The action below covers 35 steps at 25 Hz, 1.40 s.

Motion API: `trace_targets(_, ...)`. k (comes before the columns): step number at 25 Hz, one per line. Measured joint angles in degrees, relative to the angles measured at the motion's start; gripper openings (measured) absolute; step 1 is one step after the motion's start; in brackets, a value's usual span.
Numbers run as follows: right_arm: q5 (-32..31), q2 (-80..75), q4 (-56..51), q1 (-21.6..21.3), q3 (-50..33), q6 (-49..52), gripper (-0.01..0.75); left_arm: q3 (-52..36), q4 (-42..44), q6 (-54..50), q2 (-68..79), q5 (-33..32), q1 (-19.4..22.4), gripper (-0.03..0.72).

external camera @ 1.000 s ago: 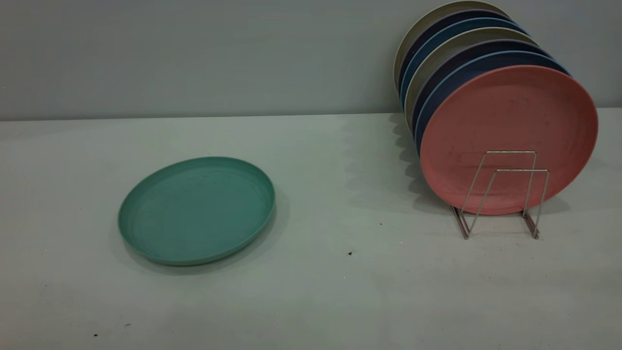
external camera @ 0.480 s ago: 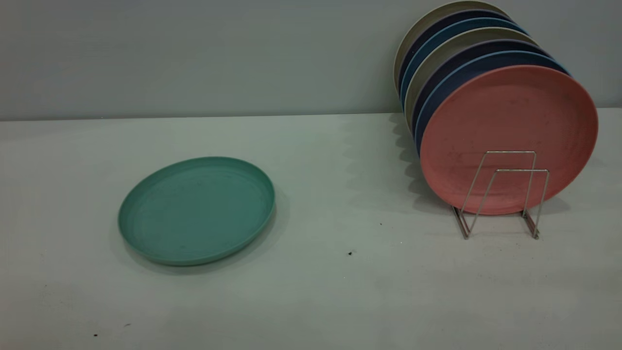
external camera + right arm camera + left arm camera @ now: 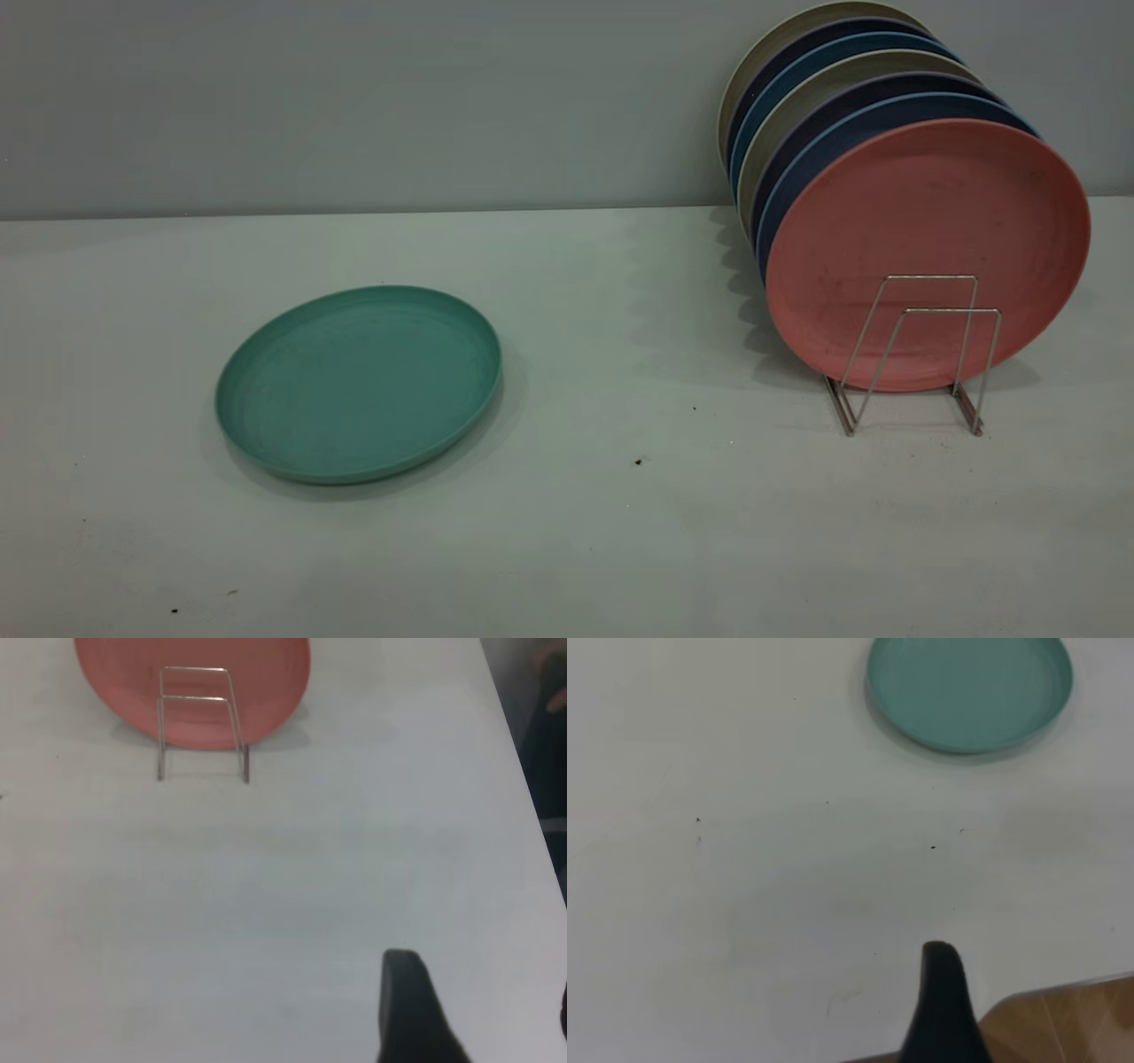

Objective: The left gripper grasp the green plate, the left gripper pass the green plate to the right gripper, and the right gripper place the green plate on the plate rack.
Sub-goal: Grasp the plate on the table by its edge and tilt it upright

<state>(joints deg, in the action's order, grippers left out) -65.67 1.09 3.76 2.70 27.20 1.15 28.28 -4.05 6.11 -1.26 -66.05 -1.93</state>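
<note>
Teal-green and lying flat on the pale table [image 3: 620, 549], the green plate [image 3: 359, 383] is waiting untouched, well apart from the plate rack [image 3: 917, 354], where a salmon-pink plate [image 3: 926, 230] is leaning at the front of a row of blue and cream plates [image 3: 824, 80]. Neither arm is showing in the exterior view; the left gripper [image 3: 943, 1005] is appearing only as one dark finger at the near table edge in its wrist view, far from the plate, and the right gripper [image 3: 407, 1010] is likewise showing a single finger facing the rack, the left is spread wide open but how wide the right is spread cannot be told, and neither is holding anything. Risks are looming ahead: the low rim is offering little purchase, so the fingers could be sliding the plate across the smooth surface instead of lifting it; a loose hold could be letting it drop during the handover; and a misjudged approach could be knocking the pink plate, since only the front wire loops appear free.
</note>
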Motion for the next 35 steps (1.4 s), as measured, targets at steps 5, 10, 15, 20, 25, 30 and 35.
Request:
trace_targets(5,0.0,0.0,0.0,0.0,0.0,0.0,0.417,0.0,0.0,0.0,0.0,0.0,0.0,0.58)
trace_targets(10,0.2,0.0,-0.5,0.0,0.0,0.0,0.417,0.0,0.0,0.0,0.0,0.7,0.0,0.58)
trace_targets(15,0.9,-0.7,-0.9,0.0,0.5,0.0,0.417,0.6,1.9,-0.9,0.7,4.7,0.0,0.58)
trace_targets(20,6.4,-12.2,-1.5,0.0,5.2,-0.8,0.43,3.2,3.7,-5.4,12.3,10.2,0.0,0.58)
trace_targets(25,14.7,-28.3,-1.6,0.0,9.7,-1.7,0.462,8.4,2.5,-5.7,33.5,16.1,0.0,0.58)
trace_targets(30,19.9,-43.3,-5.5,0.0,14.2,-6.9,0.469,15.1,0.3,-5.7,51.5,19.4,0.0,0.58)
trace_targets(35,27.6,-56.3,-17.3,0.0,15.9,-17.9,0.469,20.4,-2.3,-5.7,66.9,23.0,0.0,0.566)
